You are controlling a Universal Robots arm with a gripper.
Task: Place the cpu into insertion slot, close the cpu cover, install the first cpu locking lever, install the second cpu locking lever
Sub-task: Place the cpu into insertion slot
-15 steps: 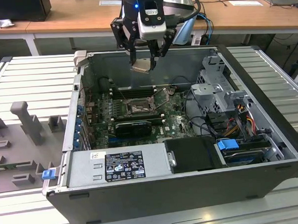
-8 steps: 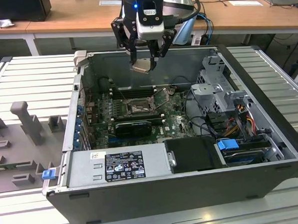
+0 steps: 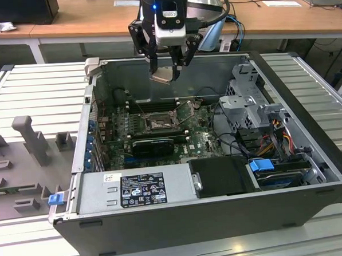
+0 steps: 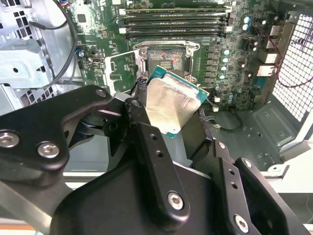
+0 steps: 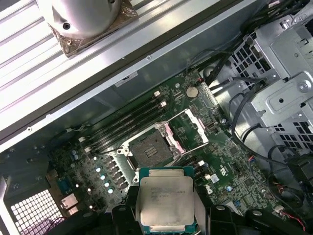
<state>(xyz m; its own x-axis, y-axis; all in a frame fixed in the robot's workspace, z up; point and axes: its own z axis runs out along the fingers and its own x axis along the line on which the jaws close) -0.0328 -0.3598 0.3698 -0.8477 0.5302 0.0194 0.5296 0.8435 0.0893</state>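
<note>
One step of the four is in hand: bringing the cpu (image 3: 162,77) to the insertion slot (image 3: 158,123). In the exterior view the gripper (image 3: 166,70) hangs in the upper middle of the frame, above the open computer case (image 3: 221,217). Its fingers (image 4: 144,132) are closed to the width of the chip and pinch it by two opposite edges. The chip is in the air, well apart from the board, and it looks tilted, not level.

The socket lies in the centre of the frame on the green motherboard (image 3: 201,141), lower than the chip. In the first wrist view its dark middle is bare, and the cpu cover (image 5: 189,128) is swung open and lies beside it on the board. So I judge that the placing is not yet done, and the closing and locking steps are not begun.

To my judgement, this placing calls for the chip to be level, square to the silver rim and straight over the socket. A tilted chip could land on one corner.

As for containers, the case holds the motherboard. It also holds the grey power supply (image 3: 137,188) at the lower left of the frame and the metal drive cage (image 3: 250,101) at the right. A black expansion card (image 3: 154,145) stands just below the socket.
</note>
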